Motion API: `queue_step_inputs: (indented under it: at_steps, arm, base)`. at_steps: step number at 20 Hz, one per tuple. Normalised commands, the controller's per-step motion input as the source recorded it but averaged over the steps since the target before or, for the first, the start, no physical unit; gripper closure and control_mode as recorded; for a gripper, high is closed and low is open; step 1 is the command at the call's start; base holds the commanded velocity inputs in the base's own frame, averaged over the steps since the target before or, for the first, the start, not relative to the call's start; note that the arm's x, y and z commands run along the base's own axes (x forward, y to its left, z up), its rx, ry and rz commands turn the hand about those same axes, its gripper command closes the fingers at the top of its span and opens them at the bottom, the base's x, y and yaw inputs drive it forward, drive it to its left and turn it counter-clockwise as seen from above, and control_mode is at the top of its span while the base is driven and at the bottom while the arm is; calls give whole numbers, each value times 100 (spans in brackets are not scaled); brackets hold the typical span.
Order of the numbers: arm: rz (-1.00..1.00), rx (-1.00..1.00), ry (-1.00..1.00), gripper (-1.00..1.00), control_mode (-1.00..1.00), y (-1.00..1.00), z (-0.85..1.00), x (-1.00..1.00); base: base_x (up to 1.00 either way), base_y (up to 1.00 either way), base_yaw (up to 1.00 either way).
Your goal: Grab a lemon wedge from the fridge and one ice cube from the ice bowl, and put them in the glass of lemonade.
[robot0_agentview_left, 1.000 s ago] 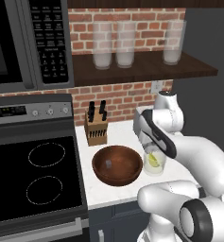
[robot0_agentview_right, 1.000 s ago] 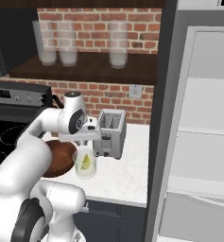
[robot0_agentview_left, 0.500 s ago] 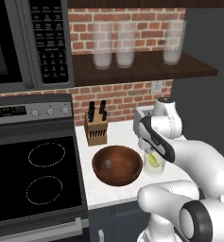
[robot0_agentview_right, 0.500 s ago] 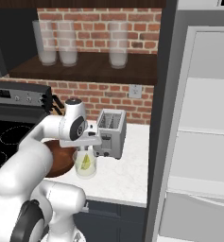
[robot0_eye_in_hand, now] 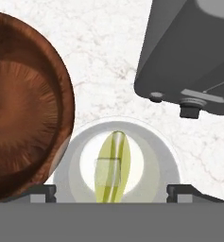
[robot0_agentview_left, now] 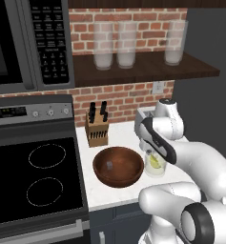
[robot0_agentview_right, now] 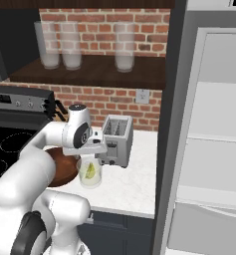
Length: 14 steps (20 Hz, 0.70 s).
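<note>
Yellow-green and thin, the lemon wedge (robot0_eye_in_hand: 113, 166) stands on edge in the pale drink inside the glass (robot0_eye_in_hand: 80, 156), seen from straight above in the hand view. A small, translucent ice cube (robot0_eye_in_hand: 107, 172) lies against it in the same liquid, its edges faint. The glass is a short clear tumbler on the white marble counter (robot0_eye_in_hand: 113, 52), just beside the rim of the dark reddish wooden bowl (robot0_eye_in_hand: 23, 104). In the left base view one more pale cube seems to rest in the bowl, though it is too small to be sure. The grey toaster (robot0_agentview_right: 117, 141) stands close behind the glass. The gripper (robot0_eye_in_hand: 112, 190) hangs directly over the glass, its fingers (robot0_eye_in_hand: 42, 191) spread wide to either side of the rim and holding nothing.
</note>
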Motion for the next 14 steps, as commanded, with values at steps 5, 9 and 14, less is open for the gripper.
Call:
queue_step_inputs:
  at_steps: [5, 9, 14]
  arm:
    - [0, 0, 0, -100, -100, 0, 0, -3]
    - [0, 1, -1, -100, -100, -3, 4, -17]
    - [0, 2, -2, -100, -100, -1, 11, -28]
  base:
    - [0, 0, 0]
    - [0, 0, 0]
    - [0, 0, 0]
